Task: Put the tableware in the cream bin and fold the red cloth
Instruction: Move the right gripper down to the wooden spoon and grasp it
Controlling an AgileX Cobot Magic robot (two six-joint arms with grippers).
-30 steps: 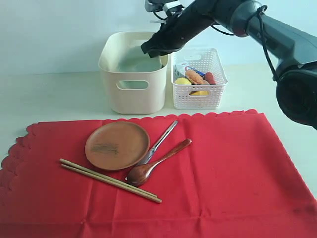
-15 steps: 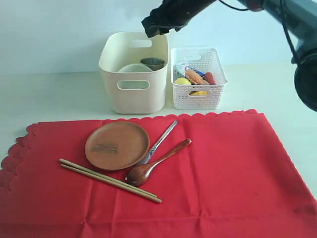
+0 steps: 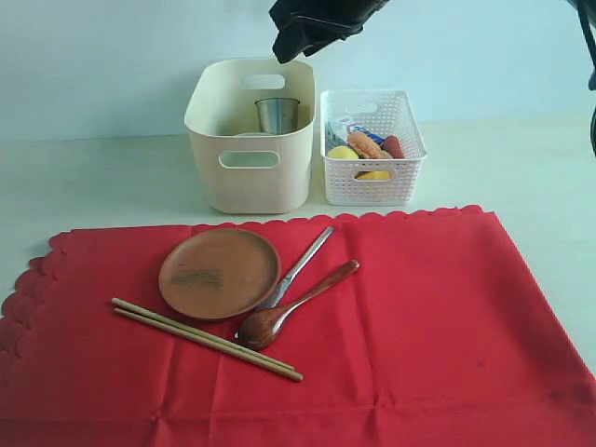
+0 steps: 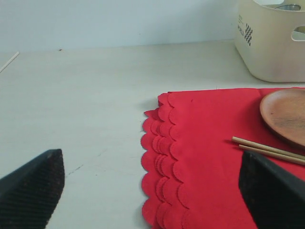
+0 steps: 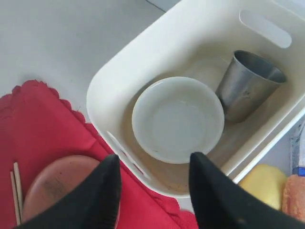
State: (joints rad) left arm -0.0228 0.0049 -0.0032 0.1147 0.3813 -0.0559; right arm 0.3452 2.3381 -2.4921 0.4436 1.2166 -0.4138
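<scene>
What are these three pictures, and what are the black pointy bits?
It is a robot with two arms, each ending in a two-fingered pincer called a gripper. One picture comes from a camera watching the whole table. The other two come from small cameras on the robot's wrists, so the black bits are the grippers themselves. The right gripper hangs open above the cream bin, which holds a pale bowl and a steel cup. The left gripper is open near the edge of the red cloth. On the cloth lie a brown plate, a wooden spoon, a slim metal utensil and chopsticks. A white basket beside the bin holds food. Neither gripper holds anything.
</scene>
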